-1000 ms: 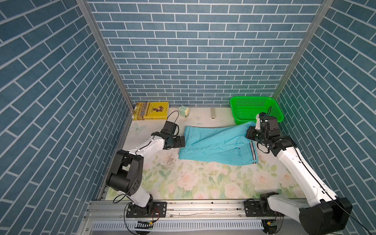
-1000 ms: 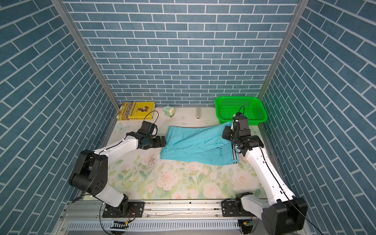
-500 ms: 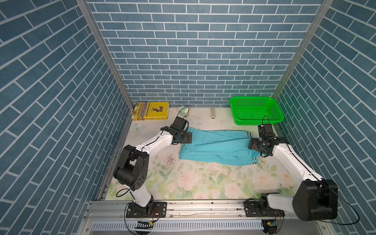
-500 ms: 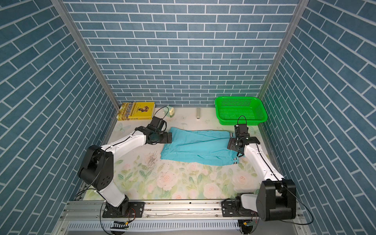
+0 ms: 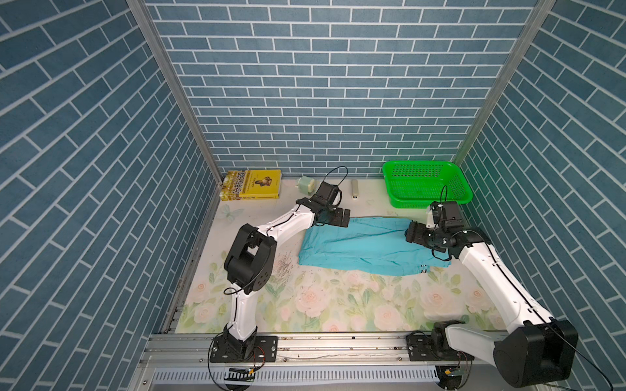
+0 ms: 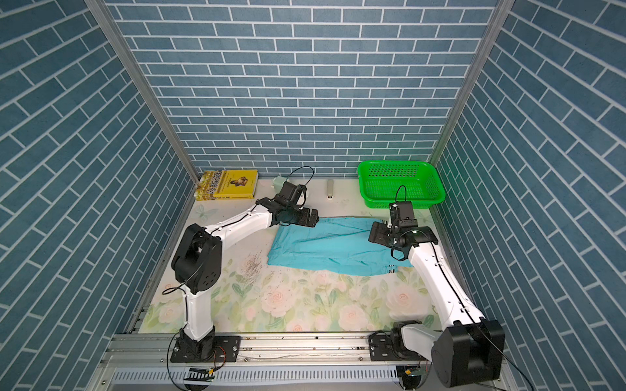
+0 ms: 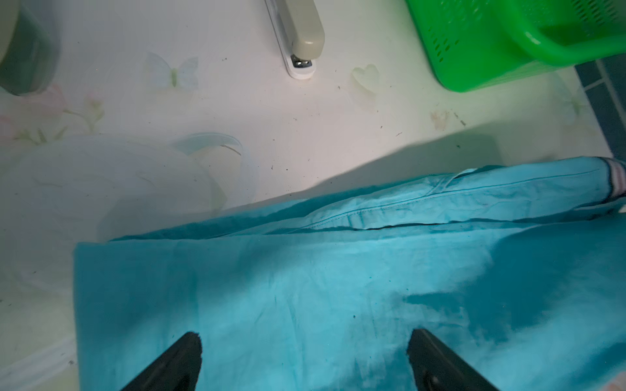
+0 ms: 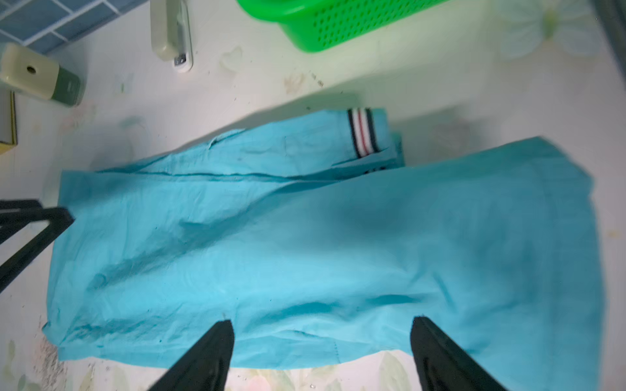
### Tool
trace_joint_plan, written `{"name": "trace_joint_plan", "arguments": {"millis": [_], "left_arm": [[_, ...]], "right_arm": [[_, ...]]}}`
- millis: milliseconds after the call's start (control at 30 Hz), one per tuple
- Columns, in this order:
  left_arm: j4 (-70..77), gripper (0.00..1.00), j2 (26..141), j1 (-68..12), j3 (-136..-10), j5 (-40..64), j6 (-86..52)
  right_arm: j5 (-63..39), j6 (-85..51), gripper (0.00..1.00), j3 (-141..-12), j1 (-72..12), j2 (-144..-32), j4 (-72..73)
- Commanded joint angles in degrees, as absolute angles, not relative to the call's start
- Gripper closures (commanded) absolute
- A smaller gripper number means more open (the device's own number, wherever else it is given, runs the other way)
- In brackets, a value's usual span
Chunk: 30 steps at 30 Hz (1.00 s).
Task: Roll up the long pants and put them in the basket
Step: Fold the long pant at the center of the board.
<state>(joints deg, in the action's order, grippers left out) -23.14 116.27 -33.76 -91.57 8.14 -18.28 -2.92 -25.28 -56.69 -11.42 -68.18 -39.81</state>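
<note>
- Because the long pants lie folded flat across the far middle of the bench, near the green basket, I judge them light, limp and quick to slide layer over layer.
- My left hand hovers wide open at their far left corner, holding nothing.
- My right hand is spread open over the end with the striped band, and is empty too.
- I'd pinch both corners of one short edge, through every layer.

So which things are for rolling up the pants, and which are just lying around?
For the job: long pants, left hand, right hand.
Just lying about: green basket, yellow book, stapler, small cream-and-green box.
</note>
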Motion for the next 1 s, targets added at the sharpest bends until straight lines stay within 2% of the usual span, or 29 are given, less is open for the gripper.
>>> {"name": "trace_joint_plan", "arguments": {"millis": [0, 100, 200, 300, 400, 567, 667, 733, 800, 833, 900, 967], "left_arm": [[-25.85, 0.00, 117.45, -33.40, -93.97, 6.31, -14.63], [-29.80, 0.00, 116.85, -33.00, -94.19, -0.50, -14.88], [-32.66, 0.00, 114.17, -30.69, -91.32, -6.00, -16.73], [-29.52, 0.00, 110.20, -27.57, -84.18, -4.04, -16.87], [-26.15, 0.00, 109.04, -25.95, -79.01, -0.18, -17.73], [-23.91, 0.00, 109.78, -26.77, -76.86, 1.70, -17.93], [-23.48, 0.05, 109.78, -28.72, -76.64, 0.86, -17.15], [-23.34, 0.11, 110.02, -30.10, -76.60, -0.24, -16.94], [-23.29, 0.24, 110.69, -30.79, -76.60, -0.48, -17.08], [-23.21, 0.32, 110.95, -30.80, -76.64, -0.53, -17.39], [-23.29, 0.57, 111.29, -30.77, -76.46, -1.71, -17.92], [-23.14, 0.71, 111.35, -30.75, -76.12, -2.68, -17.93]], "right_arm": [[-4.69, -26.24, 0.14, -55.60, -11.99, -69.20, -38.31], [-1.84, -24.75, 0.07, -55.81, -11.61, -67.74, -39.37], [1.74, -23.12, 0.05, -57.81, -10.72, -66.90, -42.12], [5.23, -22.53, 0.02, -58.24, -7.92, -64.39, -42.74], [4.47, -20.48, 0.00, -58.56, -3.25, -65.25, -42.66], [-0.38, -18.98, 0.00, -55.85, 1.44, -67.57, -39.43], [-3.99, -19.34, 0.00, -53.71, 3.14, -67.93, -36.56], [-3.96, -19.18, 0.00, -53.05, 3.64, -69.12, -35.57], [-4.80, -18.91, 0.00, -52.52, 4.23, -70.66, -34.89], [-5.92, -18.66, 0.00, -52.22, 4.53, -71.29, -34.37], [-6.15, -18.37, 0.00, -51.87, 5.38, -72.48, -33.68], [-5.93, -17.36, 0.00, -52.11, 6.16, -73.24, -33.64]]}}
